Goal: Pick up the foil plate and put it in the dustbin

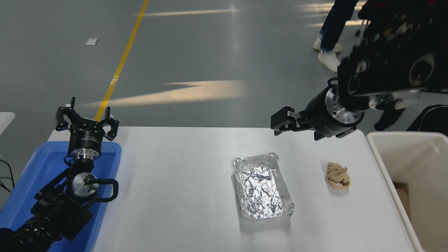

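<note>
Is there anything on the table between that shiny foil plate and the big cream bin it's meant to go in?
Yes: a crumpled tan paper ball lies on the table between the foil plate and the dustbin, touching neither. Nothing visible stands between the right gripper and the plate.

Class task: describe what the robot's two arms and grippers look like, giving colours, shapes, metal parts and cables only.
Both arms are black. The left gripper has several spread black linkage fingers on a round black body with a silver metal ring; a black cable loops beside a second silver disc lower down. The right gripper is blocky and black, mounted on a thick black cylinder with a bolted silver flange.
</note>
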Available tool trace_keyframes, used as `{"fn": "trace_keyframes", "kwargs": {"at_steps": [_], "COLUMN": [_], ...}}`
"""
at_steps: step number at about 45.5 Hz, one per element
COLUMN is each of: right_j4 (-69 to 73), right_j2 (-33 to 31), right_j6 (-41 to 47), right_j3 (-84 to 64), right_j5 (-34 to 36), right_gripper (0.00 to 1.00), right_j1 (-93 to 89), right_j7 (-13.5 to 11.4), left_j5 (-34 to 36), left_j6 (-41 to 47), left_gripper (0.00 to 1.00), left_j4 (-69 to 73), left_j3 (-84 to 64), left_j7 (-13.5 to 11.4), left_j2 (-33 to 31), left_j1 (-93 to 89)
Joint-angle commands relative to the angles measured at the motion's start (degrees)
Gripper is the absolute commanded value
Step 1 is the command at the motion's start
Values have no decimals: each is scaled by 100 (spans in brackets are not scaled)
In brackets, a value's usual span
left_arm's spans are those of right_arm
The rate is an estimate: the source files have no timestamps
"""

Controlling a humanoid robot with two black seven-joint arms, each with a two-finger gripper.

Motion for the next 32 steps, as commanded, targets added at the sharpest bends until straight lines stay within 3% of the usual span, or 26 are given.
{"fn": "trace_keyframes", "kwargs": {"at_steps": [1, 9, 32], "right_j4": [-525, -1228, -2722], "right_j2": [297, 297, 297], "right_j6": [-1284, -1592, -1874], "right_j3": [534, 595, 754], "right_j5": [-116, -695, -1504], "right_gripper": [100, 100, 100], "right_j1": [-1774, -2653, -4332], "right_j7": [5, 5, 23], "left_j5": [2, 2, 2], "left_j6": [-1, -1, -1], "left_gripper": [99, 99, 99], "left_j4": [1, 1, 1], "left_j3": [0, 0, 0], "left_j7": [0, 0, 0], "left_j2": [0, 0, 0], "left_j1": [-1, -1, -1]}}
